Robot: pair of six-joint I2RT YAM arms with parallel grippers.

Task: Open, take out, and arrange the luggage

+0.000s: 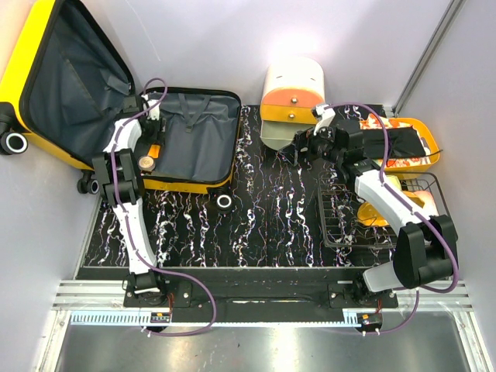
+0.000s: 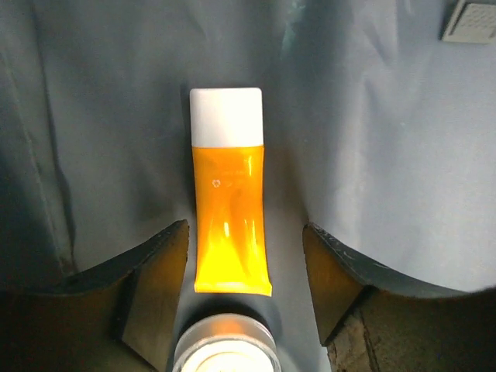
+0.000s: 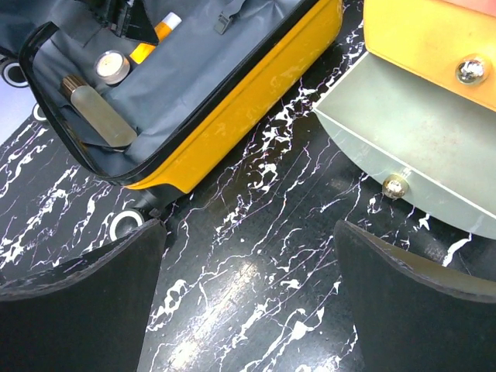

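The yellow luggage (image 1: 186, 186) lies open at the back left, its lid (image 1: 70, 85) leaning up against the wall, grey lining showing. My left gripper (image 1: 155, 128) is inside the base, open, its jaws either side of the crimped end of an orange tube with a white cap (image 2: 227, 209) without touching it. A small round tin (image 2: 225, 349) lies just below the tube. In the left wrist view the gripper (image 2: 246, 231) holds nothing. My right gripper (image 1: 298, 147) is open and empty over the marble table (image 3: 248, 229). The luggage (image 3: 248, 85) shows in the right wrist view with a frosted bottle (image 3: 97, 112).
A yellow-and-cream drawer unit (image 1: 293, 89) stands at the back middle, its lower drawer (image 3: 418, 147) pulled open. A yellow plastic basket (image 1: 418, 147) with dark cloth sits at the back right. A black wire basket (image 1: 380, 209) stands in front of it, under the right arm.
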